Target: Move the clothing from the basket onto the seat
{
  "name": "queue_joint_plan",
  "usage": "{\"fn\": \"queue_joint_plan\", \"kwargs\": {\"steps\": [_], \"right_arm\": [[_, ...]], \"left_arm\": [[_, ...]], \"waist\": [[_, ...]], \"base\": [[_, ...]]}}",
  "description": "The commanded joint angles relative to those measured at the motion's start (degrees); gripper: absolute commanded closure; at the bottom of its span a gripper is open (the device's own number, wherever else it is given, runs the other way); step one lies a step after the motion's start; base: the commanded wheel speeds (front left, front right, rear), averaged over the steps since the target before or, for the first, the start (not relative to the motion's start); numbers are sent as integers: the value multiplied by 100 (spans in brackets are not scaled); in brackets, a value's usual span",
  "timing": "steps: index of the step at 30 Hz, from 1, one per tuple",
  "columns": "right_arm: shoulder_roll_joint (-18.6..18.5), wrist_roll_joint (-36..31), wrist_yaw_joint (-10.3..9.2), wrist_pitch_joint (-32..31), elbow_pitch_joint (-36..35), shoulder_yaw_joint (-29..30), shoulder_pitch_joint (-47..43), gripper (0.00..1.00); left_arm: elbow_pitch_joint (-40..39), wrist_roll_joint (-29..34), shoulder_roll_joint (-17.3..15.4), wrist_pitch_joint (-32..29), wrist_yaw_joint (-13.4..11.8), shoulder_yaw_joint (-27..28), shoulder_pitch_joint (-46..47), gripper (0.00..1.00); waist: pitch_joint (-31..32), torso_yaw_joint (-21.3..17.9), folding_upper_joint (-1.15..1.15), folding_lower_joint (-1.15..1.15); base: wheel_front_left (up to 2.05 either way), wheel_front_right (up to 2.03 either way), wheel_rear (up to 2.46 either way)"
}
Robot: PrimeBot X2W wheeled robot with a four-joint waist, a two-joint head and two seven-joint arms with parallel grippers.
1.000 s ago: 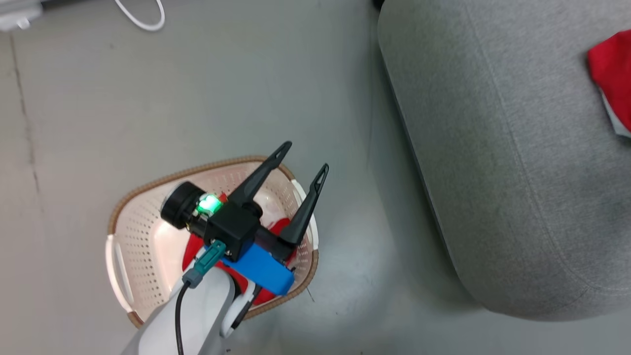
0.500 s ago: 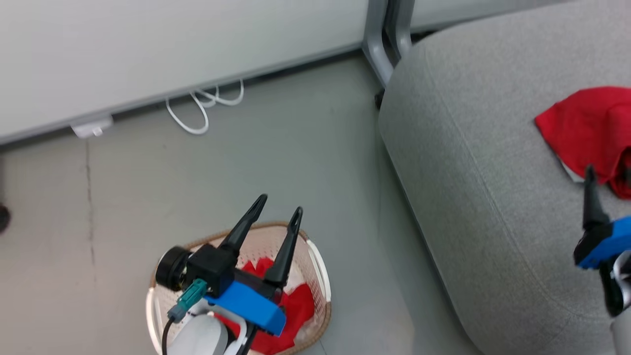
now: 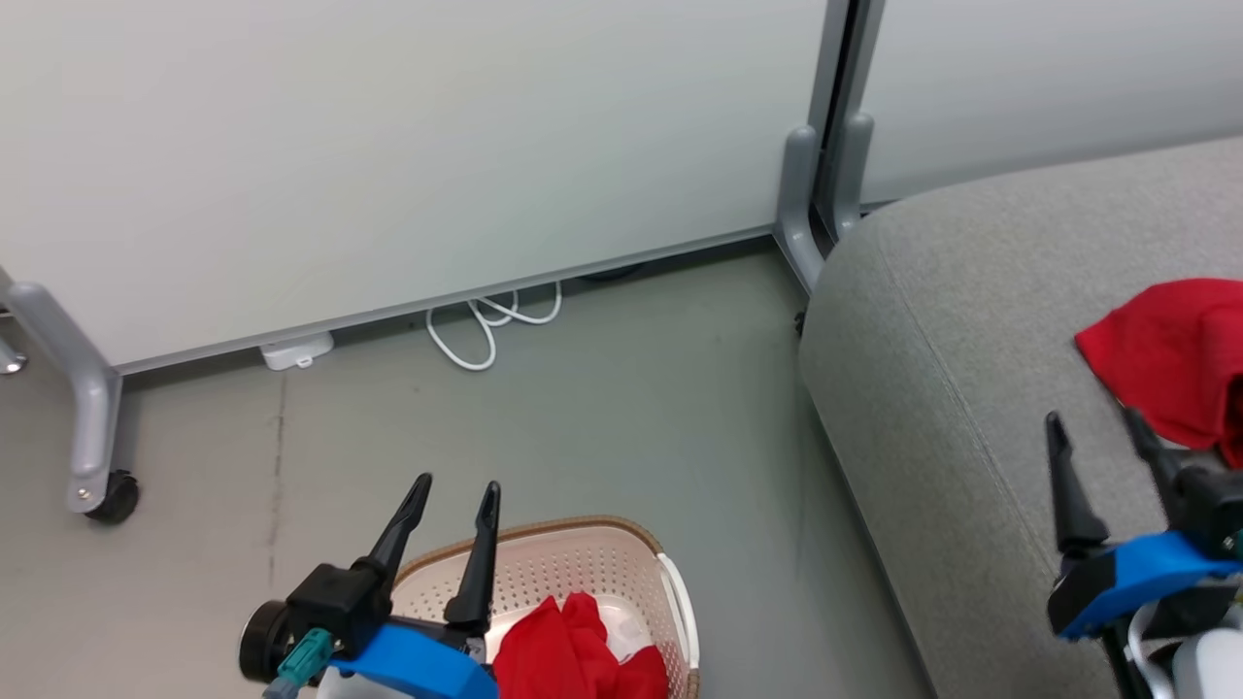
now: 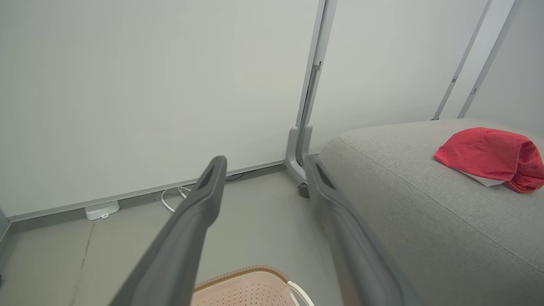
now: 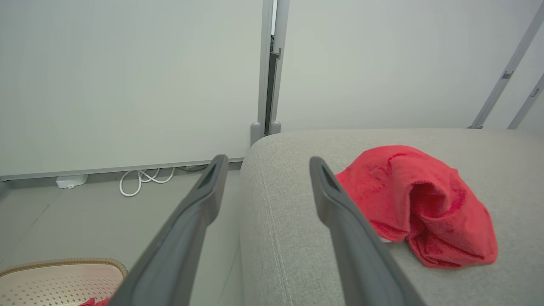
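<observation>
You have red clothing in two places. One crumpled red heap [image 3: 578, 655] lies in the basket [image 3: 544, 544], toward its right side. The bottom edge of the head view cuts the heap off and the left gripper's blue body hides its left side, so you cannot tell how much fabric is there, or whether it is one piece or several. Whether the pale patch beside it is fabric or the basket's base is also unclear. The basket itself is cream and perforated with a brown woven-look rim and a white handle on its right, and it stands on the grey floor [image 3: 621, 408] just beside the seat [image 3: 932, 349].

The other red garment [image 3: 1170, 354] lies on the grey seat, cut off by the right edge of the head view. The right wrist view shows it whole [image 5: 418, 199]. It is bright red with a nubbly surface, folded over itself with a deep crease, and a sliver of white peeks out beneath its lower edge.

The left gripper [image 3: 457, 485] hangs over the basket's near left part with its jaws spread wide and nothing between them. The right gripper [image 3: 1092, 419] is above the seat with its jaws just as wide and empty. One finger overlaps the garment's edge, and you cannot tell whether it touches.

Behind them, a white cable [image 3: 490, 325] is looped at the foot of a pale partition [image 3: 388, 146].
</observation>
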State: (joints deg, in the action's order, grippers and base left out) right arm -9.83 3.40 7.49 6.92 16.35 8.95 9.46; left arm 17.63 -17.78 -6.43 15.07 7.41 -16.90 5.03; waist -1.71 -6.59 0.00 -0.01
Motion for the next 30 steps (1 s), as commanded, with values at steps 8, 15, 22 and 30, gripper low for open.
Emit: {"fn": "queue_joint_plan", "kwargs": {"steps": [8, 15, 22, 30], "right_arm": [[430, 14, 1, -183, -888, -200, -845, 0], [620, 119, 1, -151, -1033, -370, -1120, 0], [684, 154, 1, -107, -992, -471, -1193, 0], [697, 180, 1, -69, -906, -492, -1192, 0]], "left_arm": [[175, 143, 67, 15, 10, 380, -181, 0], [344, 193, 79, 15, 10, 578, -90, 0], [480, 253, 127, 16, 10, 857, -121, 0], [529, 326, 120, 16, 10, 975, -74, 0]], "waist": [[202, 458, 0, 1], [222, 781, 0, 1], [243, 931, 0, 1], [255, 1037, 0, 1]], "base": [[0, 0, 0], [0, 0, 0], [0, 0, 0], [0, 0, 0]]}}
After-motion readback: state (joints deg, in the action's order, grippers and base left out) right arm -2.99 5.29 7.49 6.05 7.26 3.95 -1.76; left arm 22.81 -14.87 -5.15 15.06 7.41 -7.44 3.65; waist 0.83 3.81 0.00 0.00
